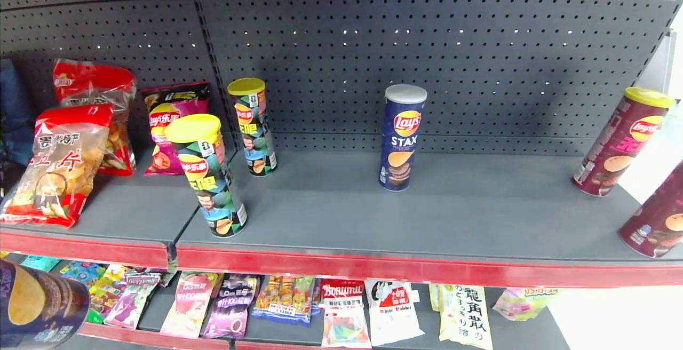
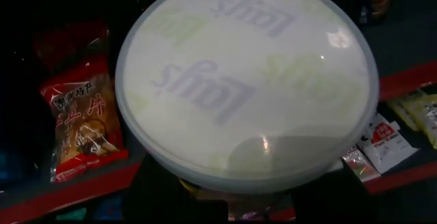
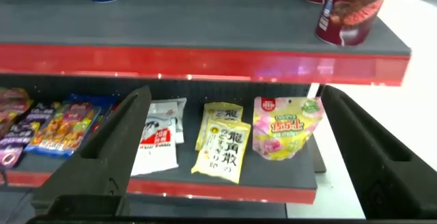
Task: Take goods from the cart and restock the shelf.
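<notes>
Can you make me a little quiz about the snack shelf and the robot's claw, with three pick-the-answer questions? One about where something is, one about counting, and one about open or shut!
1. Where does the blue can with the grey lid stand?
A. Upright on the upper shelf
B. On the lower shelf
C. Lying on the bags

2. How many yellow lids can you see on the upper shelf?
A. One
B. Three
C. Six

3. How is the right claw?
A. Shut on a bag
B. Shut on a can
C. Open and empty

Answers:
1 A, it stands upright near the middle of that shelf.
2 B, one on the front patterned can, one on the back patterned can, one on the lidded maroon can.
3 C, its fingers are spread with nothing between them.
</notes>
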You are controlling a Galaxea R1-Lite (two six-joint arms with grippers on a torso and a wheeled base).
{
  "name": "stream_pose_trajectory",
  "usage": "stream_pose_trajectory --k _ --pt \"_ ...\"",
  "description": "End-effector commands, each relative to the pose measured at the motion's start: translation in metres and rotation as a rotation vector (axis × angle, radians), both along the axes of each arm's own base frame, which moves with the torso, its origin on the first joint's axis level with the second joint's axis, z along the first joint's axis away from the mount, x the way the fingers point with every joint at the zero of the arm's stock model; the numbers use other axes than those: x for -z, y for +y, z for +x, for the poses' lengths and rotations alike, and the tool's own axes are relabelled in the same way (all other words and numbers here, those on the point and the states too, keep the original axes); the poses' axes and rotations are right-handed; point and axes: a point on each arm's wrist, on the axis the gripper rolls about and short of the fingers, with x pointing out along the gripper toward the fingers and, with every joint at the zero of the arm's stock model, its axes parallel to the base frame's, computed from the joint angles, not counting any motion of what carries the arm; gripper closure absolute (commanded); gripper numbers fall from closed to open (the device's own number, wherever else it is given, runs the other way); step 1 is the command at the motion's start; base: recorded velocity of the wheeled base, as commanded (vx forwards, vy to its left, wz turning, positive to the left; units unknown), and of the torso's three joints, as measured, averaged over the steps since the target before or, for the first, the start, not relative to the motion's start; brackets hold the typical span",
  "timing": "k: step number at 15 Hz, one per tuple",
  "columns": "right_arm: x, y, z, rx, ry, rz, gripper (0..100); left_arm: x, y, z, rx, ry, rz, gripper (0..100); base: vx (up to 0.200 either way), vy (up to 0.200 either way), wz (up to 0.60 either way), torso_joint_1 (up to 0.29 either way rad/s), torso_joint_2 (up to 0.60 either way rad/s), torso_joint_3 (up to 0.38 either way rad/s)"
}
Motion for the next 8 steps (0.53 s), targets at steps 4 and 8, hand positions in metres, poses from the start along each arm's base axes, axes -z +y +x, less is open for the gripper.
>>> stream_pose_trajectory --k 4,8 --pt "0.000 0.000 0.000 -0.001 0.002 -0.006 0 0.000 -0.001 -0.007 0.007 -0.033 0.026 100 0.000 0.000 0.00 0.000 0.00 0.000" --pt "-0.008 0.000 -0.002 -0.002 -0.029 -0.021 0 0.009 -0.001 -0.015 0.001 -0.053 0.021 100 0.000 0.000 0.00 0.000 0.00 0.000"
